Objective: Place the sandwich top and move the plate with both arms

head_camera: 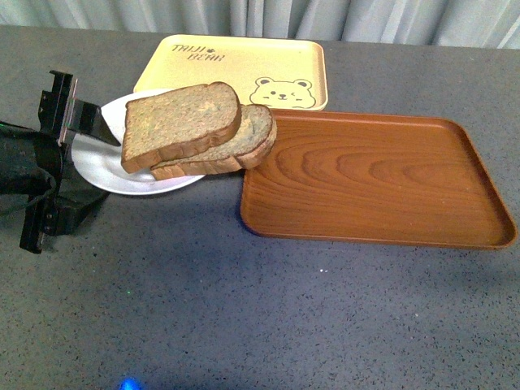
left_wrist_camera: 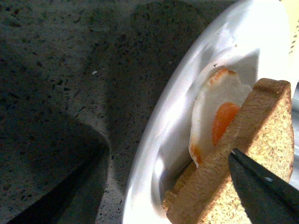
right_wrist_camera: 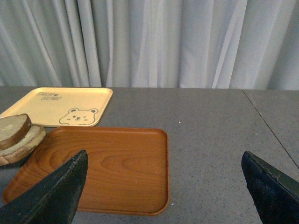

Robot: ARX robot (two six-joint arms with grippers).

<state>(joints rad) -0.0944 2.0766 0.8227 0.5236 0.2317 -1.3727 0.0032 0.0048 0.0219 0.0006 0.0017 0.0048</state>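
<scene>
Three flat holders sit on the grey counter [head_camera: 244, 309]. At the left, the round white plate [head_camera: 142, 185] carries the sandwich: a paler bottom slice [head_camera: 256, 138], a fried egg [left_wrist_camera: 219, 112] that shows only in the left wrist view, and the sandwich top [head_camera: 183, 122] lying tilted over both, with its right end reaching past the plate's rim. Right behind the plate is a beige tray [head_camera: 236, 69] with a bear face, bare. To the right, just beside the bread, lies a brown wood-grain tray [head_camera: 374, 179], also bare. A pale curtain [right_wrist_camera: 149, 42] hangs beyond the counter's far edge.

At the plate's left rim is the left hand [head_camera: 81, 166]. One dark finger [left_wrist_camera: 261, 191] crosses in front of the top slice. How far this hand is spread, and whether it touches the plate, I cannot tell. The right hand [right_wrist_camera: 163, 158] hangs back short of the wood-grain tray, spread wide and holding nothing.
</scene>
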